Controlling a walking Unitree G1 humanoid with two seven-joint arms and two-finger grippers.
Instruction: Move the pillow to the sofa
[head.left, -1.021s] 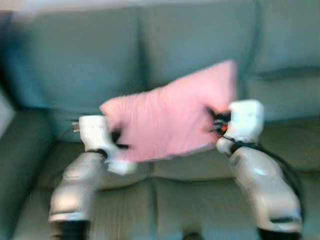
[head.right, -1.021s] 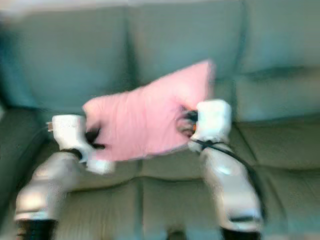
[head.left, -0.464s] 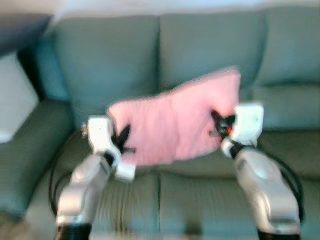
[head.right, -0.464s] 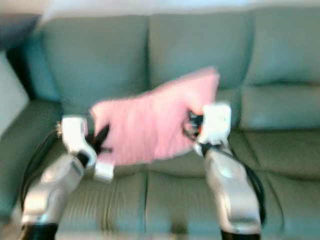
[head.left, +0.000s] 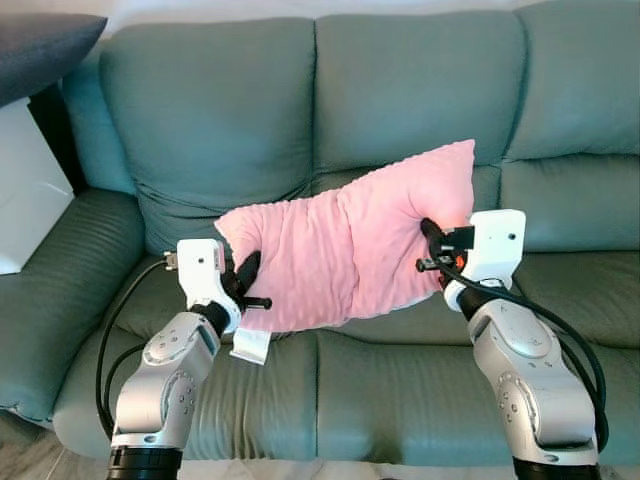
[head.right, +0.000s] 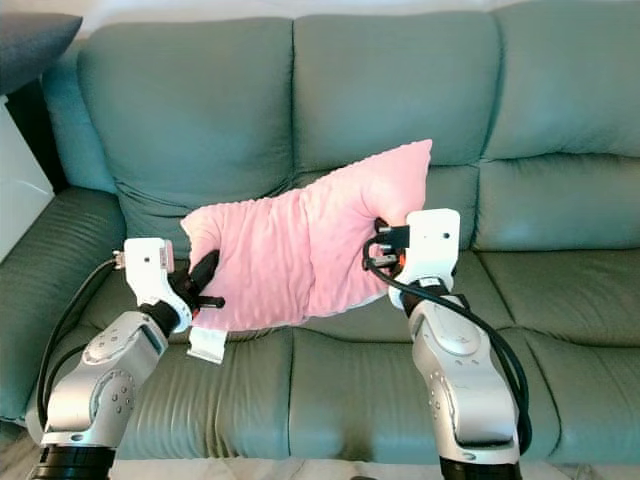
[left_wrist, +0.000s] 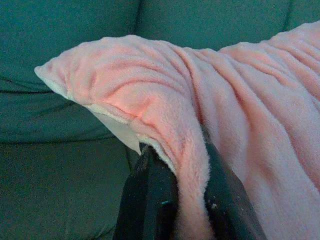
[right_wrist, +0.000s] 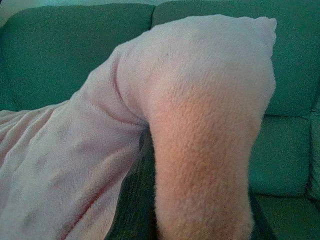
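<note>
The pillow (head.left: 350, 250) is pink, plush and fleecy, a long soft rectangle sagging in folds at the middle; it hangs in the air in front of the sofa (head.left: 400, 90), held at both ends, its right end raised higher against the backrest and its left end lower, above the seat cushions; no part of it rests on the seat. The left gripper (head.left: 247, 285) pinches the pillow's low left corner, its black fingers (left_wrist: 150, 200) closed tight on the fleece edge, a white seam lining showing beside them; a white tag (head.left: 250, 345) dangles below that corner. The right gripper (head.left: 432, 245) clamps the pillow's right edge, the plush bulging over its fingers; they press in on the fabric. The sofa is green leather, smooth and faintly creased, three puffy back cushions over broad flat seats; the seat beneath the pillow lies open, with a rounded armrest (head.left: 50, 270) off to the pillow's left. Beyond that armrest stands a white box-shaped thing (head.left: 25, 190) with a dark grey cushion (head.left: 40, 45) above it.
</note>
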